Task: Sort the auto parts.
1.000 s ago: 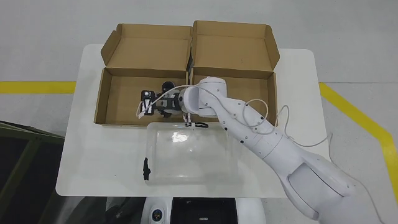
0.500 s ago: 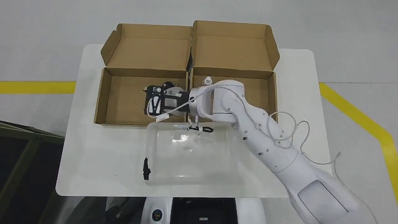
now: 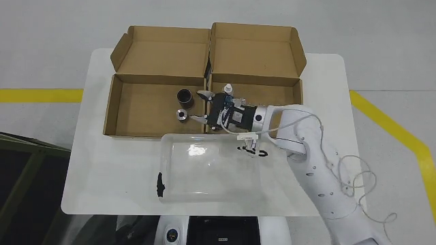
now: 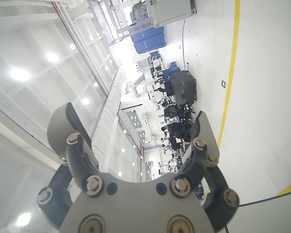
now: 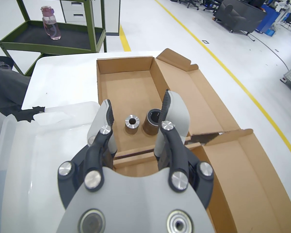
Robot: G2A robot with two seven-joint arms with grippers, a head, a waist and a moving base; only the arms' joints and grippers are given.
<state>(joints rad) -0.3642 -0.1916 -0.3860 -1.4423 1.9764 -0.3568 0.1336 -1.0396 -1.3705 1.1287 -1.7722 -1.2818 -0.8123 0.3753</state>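
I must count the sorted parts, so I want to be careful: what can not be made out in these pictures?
Right box: top view, the right arm covers much of its floor.
Dark part: right wrist view, one side is behind a finger of the right gripper.
Black mark on the clear bin: top view, too small to identify.

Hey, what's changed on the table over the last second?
The right tool pulled back rightward out of the left box and is open at that box's right edge. The silver bushing it had covered now stands free, seemingly just released. The dark cylinder, right box and clear tub stayed put.
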